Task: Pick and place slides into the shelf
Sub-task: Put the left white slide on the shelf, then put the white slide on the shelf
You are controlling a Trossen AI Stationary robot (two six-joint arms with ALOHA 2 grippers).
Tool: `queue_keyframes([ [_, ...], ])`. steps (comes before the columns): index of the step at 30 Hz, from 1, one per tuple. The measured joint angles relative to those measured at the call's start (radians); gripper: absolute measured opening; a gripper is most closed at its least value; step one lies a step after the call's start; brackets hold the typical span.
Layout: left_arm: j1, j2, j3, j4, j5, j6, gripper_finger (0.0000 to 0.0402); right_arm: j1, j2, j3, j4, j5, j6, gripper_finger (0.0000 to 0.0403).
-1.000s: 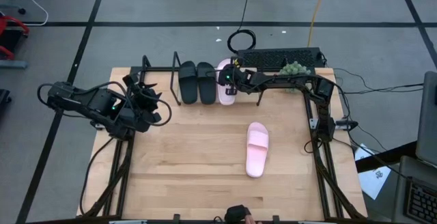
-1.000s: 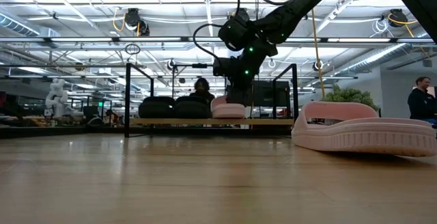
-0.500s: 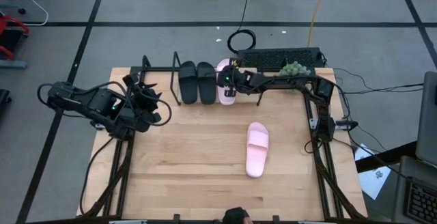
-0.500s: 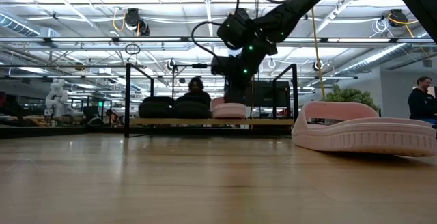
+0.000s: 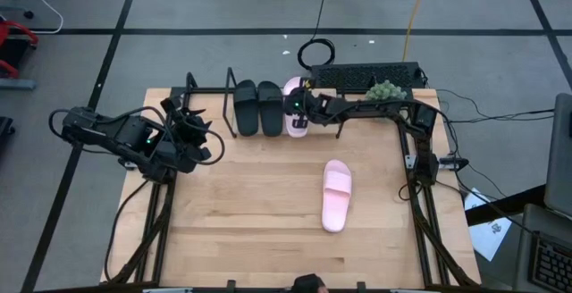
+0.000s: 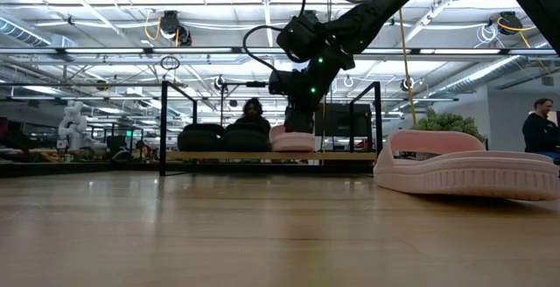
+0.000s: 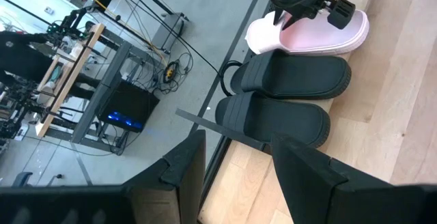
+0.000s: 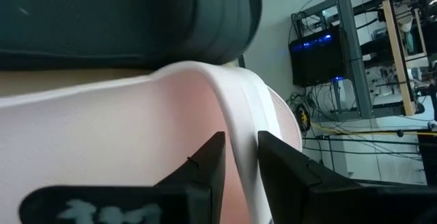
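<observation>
Although the right arm reaches over the far edge of the table much as it did a second ago, we see its wrist has crept a little further left along the shelf point(image 5: 234, 83), so the right gripper point(image 5: 298, 117) now sits squarely over the pink slide point(image 5: 293, 87) on the board. In the right wrist view the two fingers point(image 8: 205, 166) pinch the edge of that slide's strap point(image 8: 235, 125) between them, so we judge the claw to be clenched on it, not released. The slide appears to rest on the shelf board just to the right of the two black slides point(image 5: 256, 107), which stand side by side there; whether its sole is fully down we cannot tell. That small shift suggests to us a final nudge into line before letting go, which would make three of four slides shelved. The second pink slide point(image 5: 335, 195) lies alone on the table point(image 5: 241, 230), nearer than the shelf and right of centre, well apart from it, and is not yet picked. The left gripper point(image 5: 192, 130) waits at the table's left side, its fingers point(image 7: 184, 166) spread and empty.
</observation>
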Motion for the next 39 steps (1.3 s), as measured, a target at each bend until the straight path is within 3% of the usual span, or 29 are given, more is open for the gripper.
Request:
queue_keyframes([
  [13,0.0,0.0,0.0,0.0,0.0,0.005,0.017,0.026,-0.017,0.0,-0.012,0.029,0.001,0.0082],
  [25,0.0,0.0,0.0,0.0,0.006,0.008,0.017,0.049,-0.051,0.001,-0.061,0.041,0.014,0.0152],
  [34,0.0,0.0,0.0,-0.001,0.009,0.007,0.017,0.198,-0.153,0.0,-0.089,0.158,-0.043,0.0157],
  [39,0.0,0.0,0.0,-0.001,0.052,-0.006,0.017,0.37,-0.334,0.0,-0.27,0.181,0.161,0.0157],
])
